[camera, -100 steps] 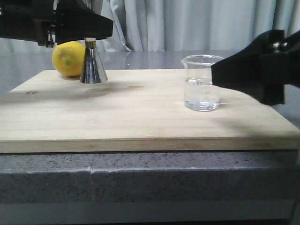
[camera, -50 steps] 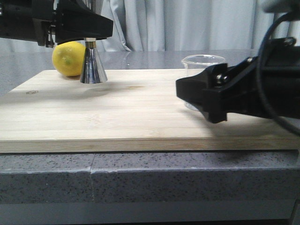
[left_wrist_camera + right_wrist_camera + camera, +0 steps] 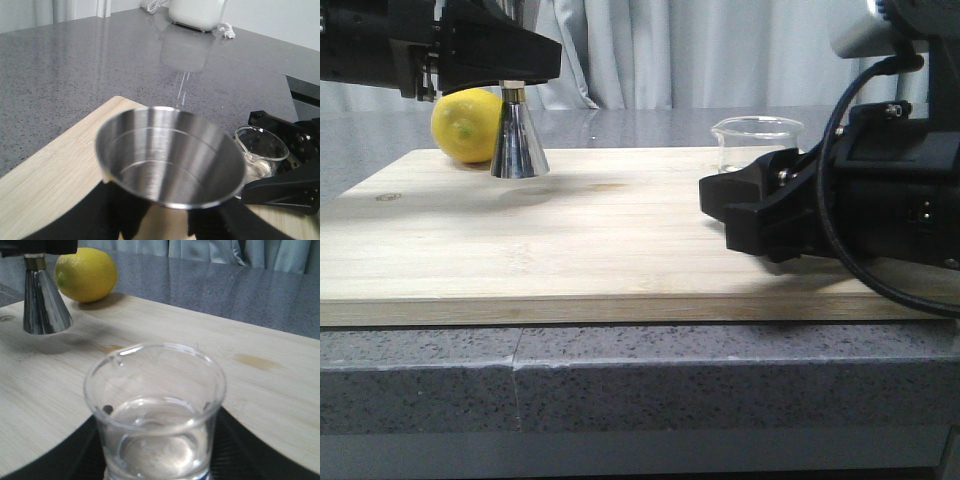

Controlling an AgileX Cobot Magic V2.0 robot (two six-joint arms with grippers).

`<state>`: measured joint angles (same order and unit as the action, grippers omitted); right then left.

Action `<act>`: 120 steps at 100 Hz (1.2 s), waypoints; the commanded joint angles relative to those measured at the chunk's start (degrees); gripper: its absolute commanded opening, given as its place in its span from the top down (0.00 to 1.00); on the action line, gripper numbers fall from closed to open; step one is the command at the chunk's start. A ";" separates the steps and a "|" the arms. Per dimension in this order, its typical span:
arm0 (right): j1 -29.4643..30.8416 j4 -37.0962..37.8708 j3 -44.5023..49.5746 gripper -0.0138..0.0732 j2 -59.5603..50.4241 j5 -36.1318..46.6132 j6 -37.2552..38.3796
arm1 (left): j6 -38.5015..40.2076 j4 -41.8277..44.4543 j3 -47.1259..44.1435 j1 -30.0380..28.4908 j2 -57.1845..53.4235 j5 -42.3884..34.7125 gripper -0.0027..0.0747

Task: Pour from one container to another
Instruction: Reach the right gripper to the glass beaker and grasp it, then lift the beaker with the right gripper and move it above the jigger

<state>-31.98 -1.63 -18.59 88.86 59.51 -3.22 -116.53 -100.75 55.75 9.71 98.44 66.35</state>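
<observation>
The clear glass beaker (image 3: pixel 757 140) stands on the right of the wooden board with clear liquid in its bottom (image 3: pixel 155 440). My right gripper (image 3: pixel 750 212) has its fingers (image 3: pixel 75 445) pressed against both sides of the beaker, low down, so only the upper part shows from the front. The steel jigger (image 3: pixel 519 145) stands upright at the board's back left, and its wide mouth (image 3: pixel 170 160) fills the left wrist view. My left gripper (image 3: pixel 510 75) is shut on its upper cone, above the gold waist.
A yellow lemon (image 3: pixel 468 124) lies just behind and to the left of the jigger. The wooden board (image 3: pixel 620 250) sits on a grey speckled counter (image 3: pixel 620 370). A white appliance (image 3: pixel 197 12) stands far back on the counter.
The right gripper has swung in from the right and dropped around the beaker, hiding its lower part. The beaker has shifted slightly right. The left gripper and jigger have not moved.
</observation>
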 commanded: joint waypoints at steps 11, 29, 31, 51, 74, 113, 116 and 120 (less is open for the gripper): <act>-0.09 0.65 -1.08 0.49 -1.30 4.44 -0.03 | -0.22 -4.76 1.63 0.33 -2.83 6.45 0.63; -0.09 -0.49 -1.08 0.49 -3.41 4.16 2.31 | -0.22 -4.76 1.63 0.33 -2.83 6.45 0.63; -0.09 -0.79 -1.08 0.49 -3.86 3.91 2.42 | -0.22 -4.76 1.63 0.33 -2.83 6.45 0.63; -0.09 -2.59 -3.90 0.49 -11.34 -5.94 2.42 | -0.22 -4.76 1.63 0.33 -2.83 6.45 0.63; -0.09 -2.32 -17.76 0.49 -17.36 -32.23 2.42 | -0.22 -4.76 1.63 0.33 -2.83 6.45 0.63; -1.42 4.34 -46.00 0.49 -12.21 -70.24 1.94 | -0.22 -4.76 1.63 0.33 -2.83 6.45 0.63; -1.74 4.33 -48.45 0.49 -11.22 -72.57 1.49 | -0.22 -4.76 1.63 0.33 -2.83 6.45 0.63; -2.30 4.47 -50.91 0.49 -10.13 -76.00 0.37 | -0.22 -4.76 1.63 0.33 -2.83 6.45 0.63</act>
<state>-33.51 1.52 -62.62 78.36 -13.66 -1.04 -116.53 -100.78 55.75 9.71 98.44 66.35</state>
